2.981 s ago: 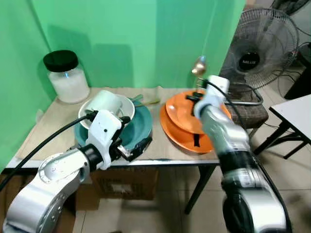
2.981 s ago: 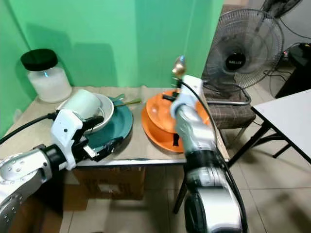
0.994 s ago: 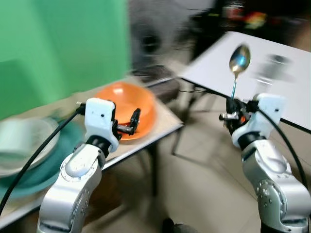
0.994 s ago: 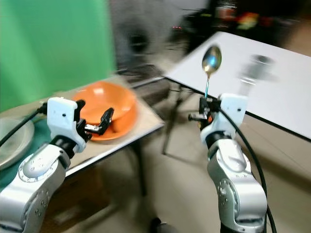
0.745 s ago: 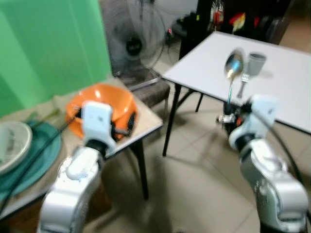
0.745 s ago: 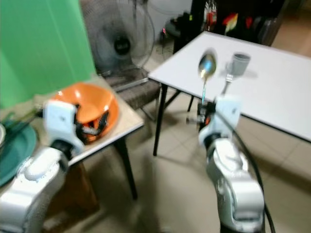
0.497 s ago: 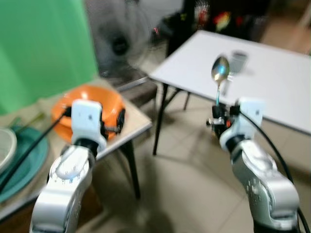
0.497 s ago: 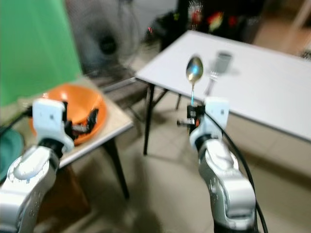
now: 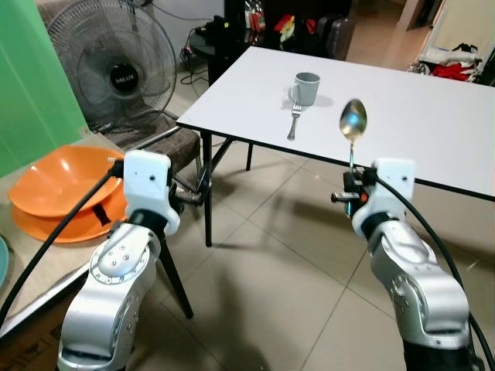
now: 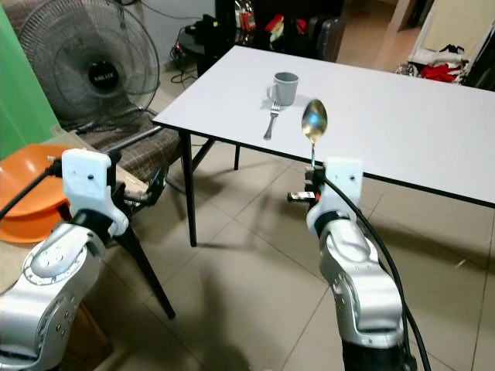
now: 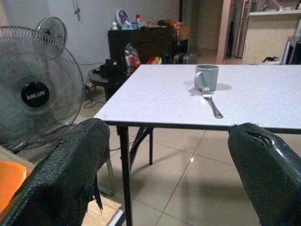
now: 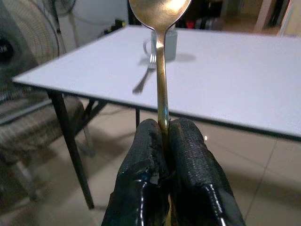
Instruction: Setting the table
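White tabletop (image 9: pixel 433 100), mug (image 9: pixel 306 88) and fork (image 9: pixel 293 122) at 12 o'clock, now faces the robot, right tool (image 12: pixel 162 136) pinching a spoon (image 9: pixel 353 124) upright, left tool (image 11: pixel 164 188) wide, delivery next.

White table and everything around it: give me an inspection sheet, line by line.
Surface: white rectangular table, mostly bare.
Job's things: grey mug on the table, silver fork lying just in front of it; gold metal spoon held upright, bowl up.
Clutter: stacked orange plastic bowls on the side table.
Grippers: right gripper with jaws shut on the spoon handle; left gripper with jaws open, holding nothing.
Cables: black cable along the left arm.
Surroundings: black standing fan, tiled floor.
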Robot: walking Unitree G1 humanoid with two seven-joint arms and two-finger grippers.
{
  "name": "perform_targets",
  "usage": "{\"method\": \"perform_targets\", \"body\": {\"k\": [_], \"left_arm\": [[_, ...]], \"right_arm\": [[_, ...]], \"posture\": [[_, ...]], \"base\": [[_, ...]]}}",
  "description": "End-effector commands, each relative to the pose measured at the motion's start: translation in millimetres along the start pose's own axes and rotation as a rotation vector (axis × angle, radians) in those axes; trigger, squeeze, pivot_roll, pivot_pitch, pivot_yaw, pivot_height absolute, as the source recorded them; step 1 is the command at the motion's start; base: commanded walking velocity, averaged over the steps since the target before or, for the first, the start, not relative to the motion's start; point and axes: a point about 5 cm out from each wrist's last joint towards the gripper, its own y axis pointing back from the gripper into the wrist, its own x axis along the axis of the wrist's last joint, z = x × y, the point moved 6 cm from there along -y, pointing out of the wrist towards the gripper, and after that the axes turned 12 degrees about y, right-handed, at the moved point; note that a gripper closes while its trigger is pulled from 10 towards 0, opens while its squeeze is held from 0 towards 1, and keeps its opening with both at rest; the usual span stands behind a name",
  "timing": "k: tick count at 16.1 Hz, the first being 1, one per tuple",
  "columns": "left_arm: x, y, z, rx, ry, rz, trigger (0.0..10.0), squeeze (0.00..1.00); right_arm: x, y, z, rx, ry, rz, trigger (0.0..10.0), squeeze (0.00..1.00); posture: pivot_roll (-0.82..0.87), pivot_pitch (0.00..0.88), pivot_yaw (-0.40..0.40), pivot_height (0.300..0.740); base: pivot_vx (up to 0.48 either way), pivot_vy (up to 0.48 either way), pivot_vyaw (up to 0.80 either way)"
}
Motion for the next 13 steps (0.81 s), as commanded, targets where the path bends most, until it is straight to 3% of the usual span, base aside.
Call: {"method": "perform_targets", "body": {"k": [1,2,9,13], "left_arm": [[1.6,-4.4,-1.4,-0.004,0.003,0.005,10.0,0.00],[0.8,-5.1,-1.7,-0.005,0.002,0.003,10.0,0.00],[1.0,-8.7,-0.4,-0.026,-0.004,-0.001,10.0,0.00],[-2.1,-4.8,-3.2,-0.012,-0.008,-0.011,10.0,0.00]], "right_arm": [[9.8,-1.4,3.3,-0.018,0.002,0.033,10.0,0.00],[10.5,-1.4,3.5,-0.019,-0.001,0.034,10.0,0.00],[14.5,-1.6,3.1,-0.013,-0.011,0.044,10.0,0.00],[15.9,-3.6,-0.6,0.005,0.011,0.049,10.0,0.00]], "posture": [[-0.07,0.000,-0.005,0.740],[-0.07,0.000,-0.005,0.740],[-0.07,0.000,-0.002,0.740],[-0.06,0.000,-0.013,0.740]], "base": [[0.307,0.000,0.00],[0.307,0.000,0.00],[0.306,0.000,-0.80],[0.307,0.000,0.00]]}}
